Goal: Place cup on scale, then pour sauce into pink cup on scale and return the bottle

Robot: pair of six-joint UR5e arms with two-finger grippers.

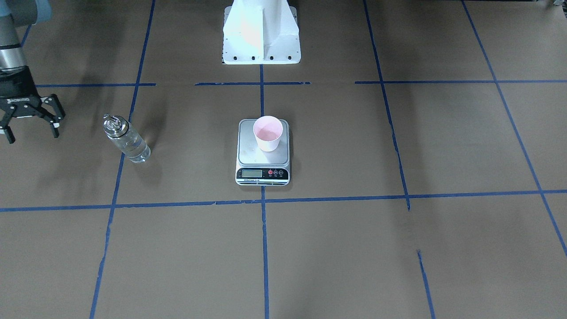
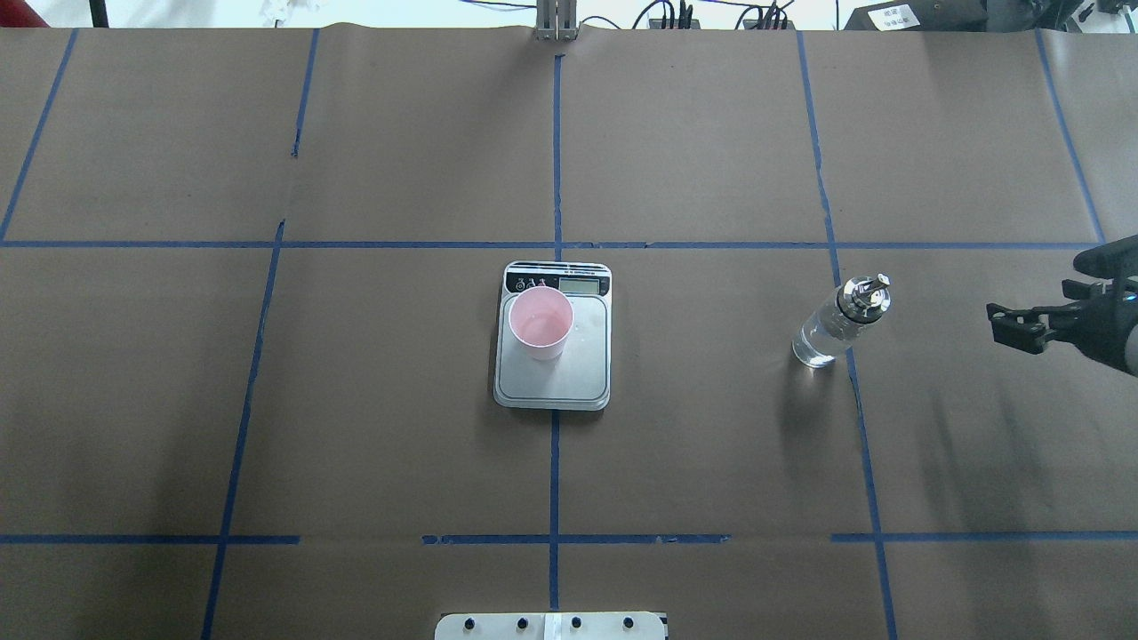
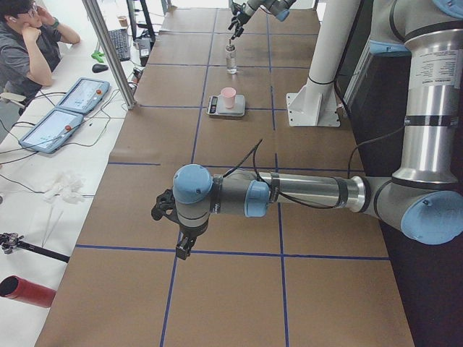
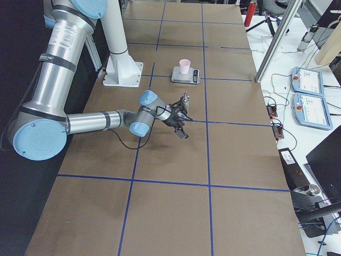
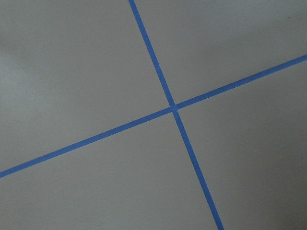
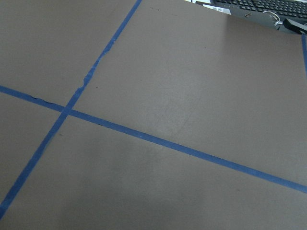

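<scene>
The pink cup [image 1: 268, 133] stands upright on the silver plate of the scale [image 1: 262, 175] at the table's middle; it also shows in the overhead view [image 2: 540, 322] on the scale [image 2: 556, 382]. The clear glass bottle [image 1: 127, 141] with its metal spout cap stands on the table on my right side [image 2: 836, 324], with clear sauce inside. My right gripper [image 1: 32, 133] is open and empty, apart from the bottle, toward the table's right end [image 2: 1013, 324]. My left gripper [image 3: 172, 230] hangs over bare table far from the scale; it is open.
The white robot pedestal [image 1: 261, 35] stands behind the scale. Blue tape lines [image 2: 556, 244] cross the brown paper table. An operator [image 3: 29, 36] and two tablets [image 3: 69, 108] are beside the far long edge. Both wrist views show paper and tape, the right one also a keyboard at its top edge.
</scene>
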